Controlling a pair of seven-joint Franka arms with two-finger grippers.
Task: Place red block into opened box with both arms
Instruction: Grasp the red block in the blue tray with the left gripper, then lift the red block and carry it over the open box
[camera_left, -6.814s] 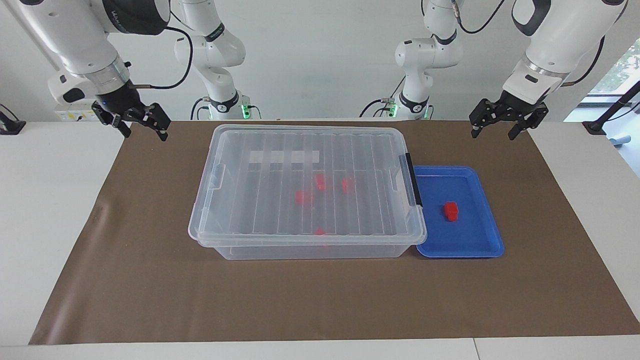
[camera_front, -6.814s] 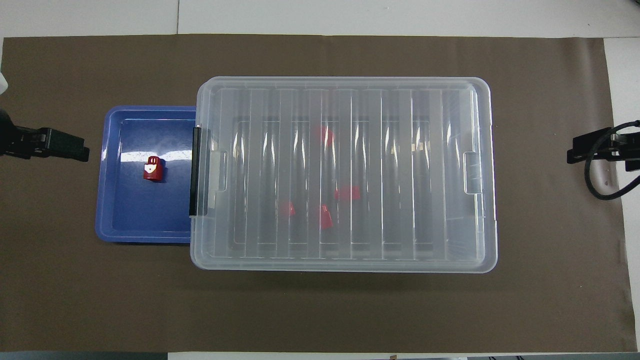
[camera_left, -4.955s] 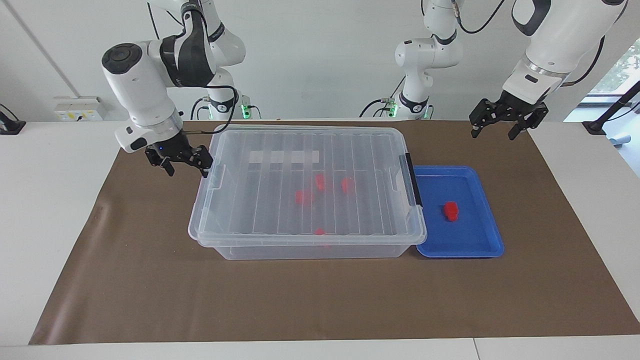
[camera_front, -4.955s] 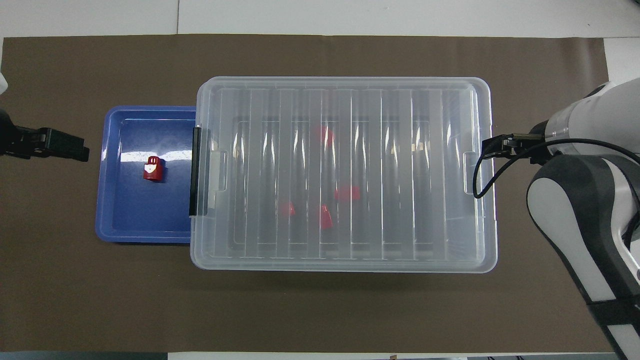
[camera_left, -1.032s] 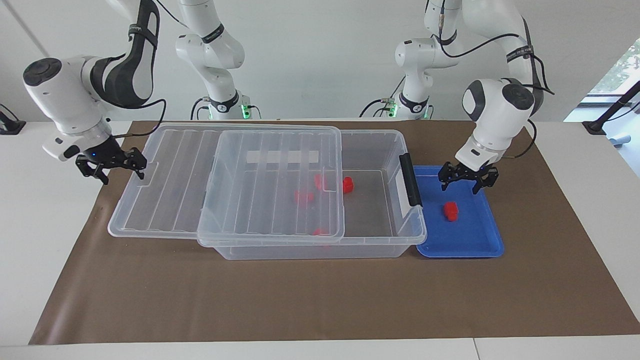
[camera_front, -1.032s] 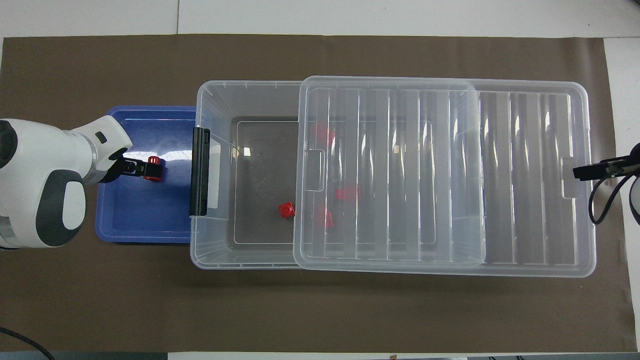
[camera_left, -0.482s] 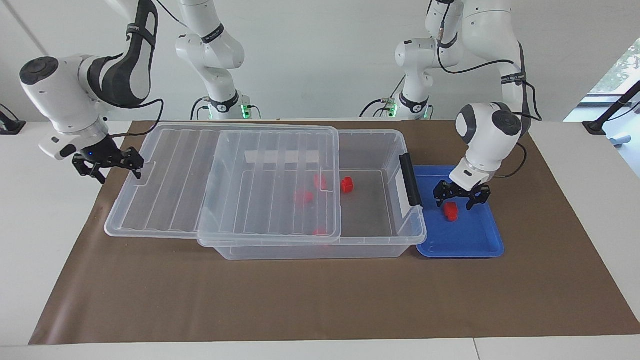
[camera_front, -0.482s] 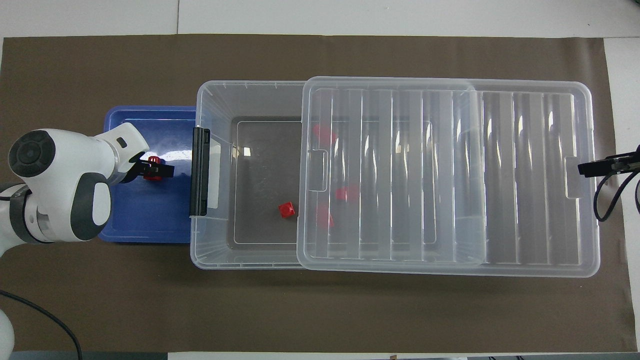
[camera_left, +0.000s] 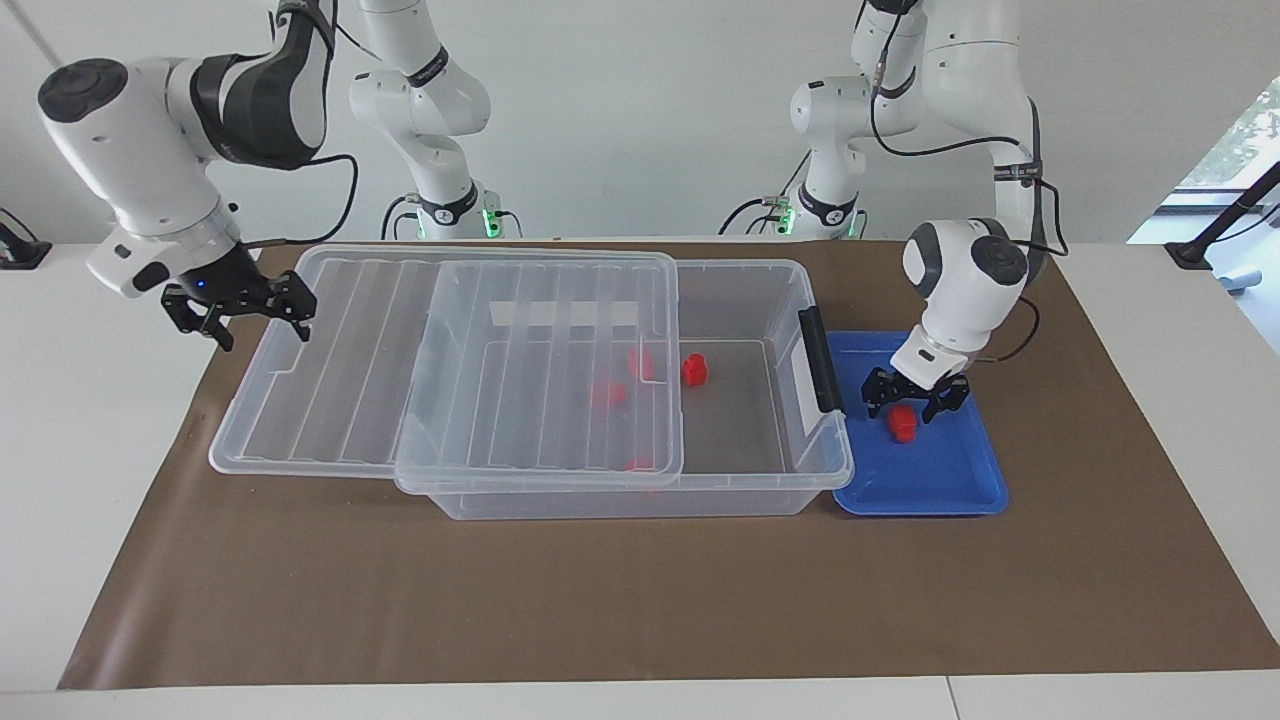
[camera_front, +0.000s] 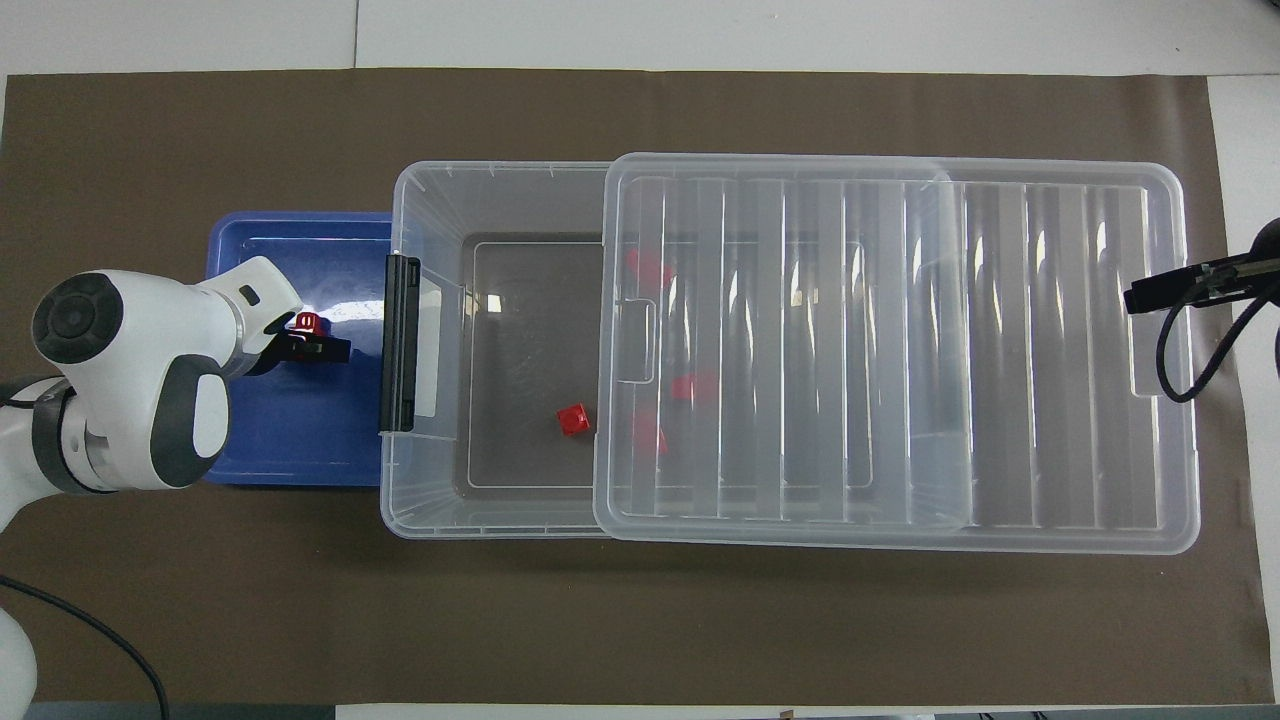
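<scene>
We're at pickup: left tool (camera_left: 911, 403) open astride the red block (camera_left: 903, 425); next close, lift. Right tool (camera_left: 243, 308) open over the lid (camera_left: 340, 400).

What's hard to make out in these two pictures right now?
- Facing view: whether the left claw touches the red block it straddles; too small.
- Overhead view: the left arm covers part of that block.
- Both views: blocks under the lid, blurred by the lid's ribs.
</scene>
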